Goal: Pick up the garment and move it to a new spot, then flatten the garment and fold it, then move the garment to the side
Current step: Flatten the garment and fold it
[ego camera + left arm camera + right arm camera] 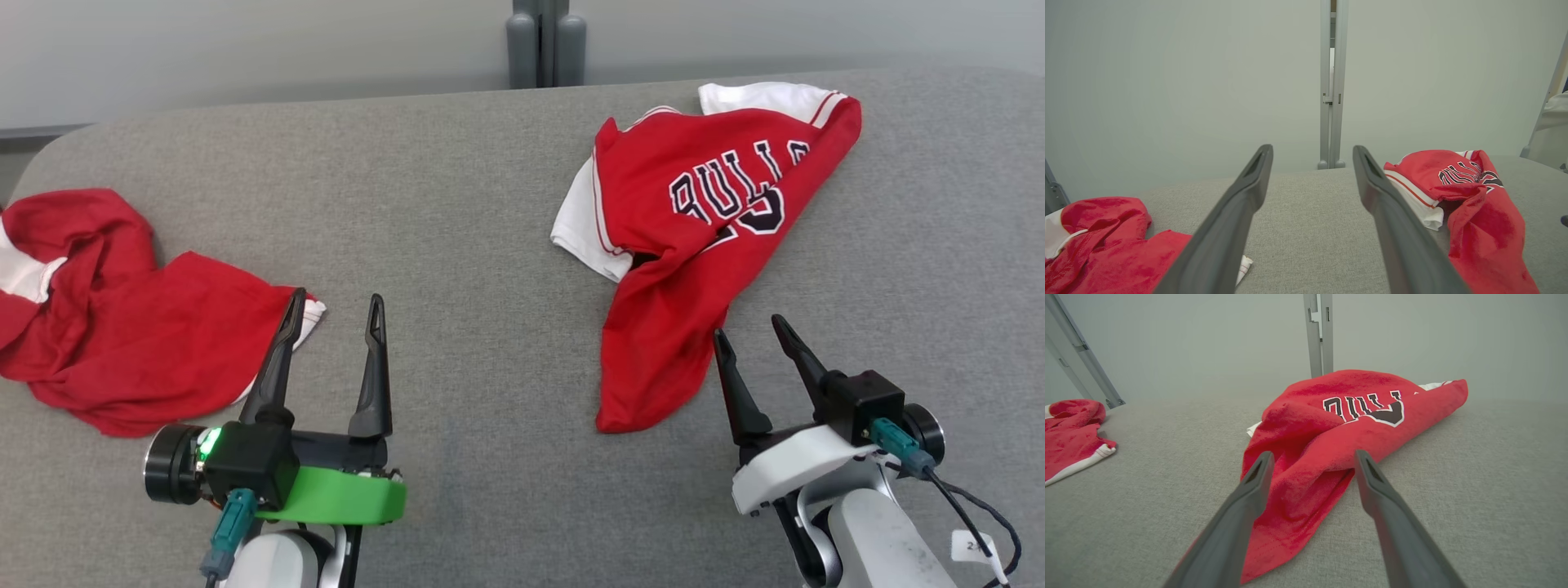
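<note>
A crumpled red jersey (pixel 653 327) with white trim and dark lettering lies at the right of the grey padded table (pixel 473 212). It also shows in the left wrist view (pixel 1482 220) and the right wrist view (pixel 1310 457). My right gripper (pixel 747 327) is open just right of the jersey's near tail, and that tail shows between its fingers (pixel 1313 453). A second rumpled red garment (pixel 122 335) lies at the table's left edge. My left gripper (pixel 337 296) is open, its left finger over that garment's white-hemmed corner, nothing between the fingers (pixel 1311 148).
A grey post (pixel 545 45) stands behind the table's far edge, in front of a pale wall. A bare strip of table runs between the two garments. The left garment (pixel 1069 433) sits close to a slanted metal frame leg (pixel 1086 359).
</note>
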### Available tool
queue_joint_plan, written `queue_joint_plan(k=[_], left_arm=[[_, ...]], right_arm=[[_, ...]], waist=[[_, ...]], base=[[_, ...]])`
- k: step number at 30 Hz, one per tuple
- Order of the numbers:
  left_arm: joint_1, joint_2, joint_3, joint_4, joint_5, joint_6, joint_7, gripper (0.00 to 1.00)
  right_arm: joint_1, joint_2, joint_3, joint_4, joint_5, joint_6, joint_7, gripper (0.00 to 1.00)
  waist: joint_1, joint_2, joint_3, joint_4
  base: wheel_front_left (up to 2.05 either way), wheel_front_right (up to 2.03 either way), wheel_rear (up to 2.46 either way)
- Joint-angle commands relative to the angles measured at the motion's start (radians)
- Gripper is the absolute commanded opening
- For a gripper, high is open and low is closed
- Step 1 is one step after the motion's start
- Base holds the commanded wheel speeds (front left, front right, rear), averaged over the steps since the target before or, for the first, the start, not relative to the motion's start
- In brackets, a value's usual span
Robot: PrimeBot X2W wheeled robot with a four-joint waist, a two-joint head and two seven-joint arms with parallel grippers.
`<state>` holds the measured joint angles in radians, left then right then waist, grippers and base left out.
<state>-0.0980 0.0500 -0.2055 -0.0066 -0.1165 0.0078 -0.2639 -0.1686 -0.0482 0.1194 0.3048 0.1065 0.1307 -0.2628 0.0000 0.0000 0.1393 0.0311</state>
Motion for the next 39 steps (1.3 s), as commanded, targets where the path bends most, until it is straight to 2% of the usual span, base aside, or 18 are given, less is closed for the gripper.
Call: queue_joint_plan(k=[1,6,11,16,17,18,22,27,36,39], left_arm=[[-0.020,0.001,-0.003,0.002,-0.005,0.001,-0.001,1.00],[-0.032,0.001,-0.012,0.009,-0.011,0.004,-0.001,1.00],[-0.042,0.001,-0.021,0.014,-0.016,0.007,-0.001,1.00],[-0.051,0.001,-0.032,0.017,-0.022,0.009,-0.001,1.00],[-0.052,0.001,-0.035,0.017,-0.024,0.010,-0.001,1.00],[-0.052,0.001,-0.036,0.018,-0.026,0.012,-0.001,1.00],[-0.036,0.001,-0.027,0.019,-0.029,0.020,-0.001,1.00],[-0.019,0.001,-0.028,0.017,-0.037,0.020,-0.001,1.00],[-0.008,0.001,-0.052,0.015,-0.053,0.030,-0.001,1.00],[-0.010,0.001,-0.061,0.017,-0.057,0.032,-0.001,1.00]], right_arm=[[-0.030,-0.004,-0.007,0.044,0.012,0.000,-0.003,1.00],[-0.104,-0.003,0.006,0.209,0.064,0.000,0.002,1.00],[-0.165,-0.004,0.018,0.313,0.125,0.000,-0.001,1.00],[-0.220,-0.008,-0.009,0.434,0.020,0.000,-0.002,1.00],[-0.229,-0.007,-0.018,0.455,0.004,0.000,-0.002,0.72],[-0.238,-0.007,-0.026,0.469,-0.021,0.000,-0.001,0.00],[-0.248,-0.009,-0.047,0.473,-0.085,0.000,-0.001,0.00],[-0.236,-0.075,-0.051,0.453,-0.173,0.000,-0.002,0.00],[-0.235,-0.342,-0.091,0.422,-0.277,0.000,0.046,0.00],[-0.232,-0.404,-0.116,0.429,-0.285,0.000,0.072,0.00]], waist=[[0.0000,0.0000,0.035,0.041],[0.0000,0.0000,0.057,0.085],[0.0000,0.0000,0.070,0.117],[0.0000,0.0000,0.079,0.136],[0.0000,0.0000,0.078,0.138],[0.0000,0.0000,0.076,0.138],[0.0000,0.0000,0.059,0.122],[0.0000,0.0000,0.026,0.083],[0.0000,0.0000,-0.012,0.025],[0.0000,0.0000,-0.012,0.023]], base=[[0.00,0.00,0.00],[0.00,0.00,0.00],[0.00,0.00,0.00],[0.00,0.00,0.00],[0.00,0.00,0.00],[0.00,0.00,0.00],[0.00,0.00,0.00],[0.00,0.00,0.00],[0.00,0.00,0.00],[0.00,0.00,0.00]])
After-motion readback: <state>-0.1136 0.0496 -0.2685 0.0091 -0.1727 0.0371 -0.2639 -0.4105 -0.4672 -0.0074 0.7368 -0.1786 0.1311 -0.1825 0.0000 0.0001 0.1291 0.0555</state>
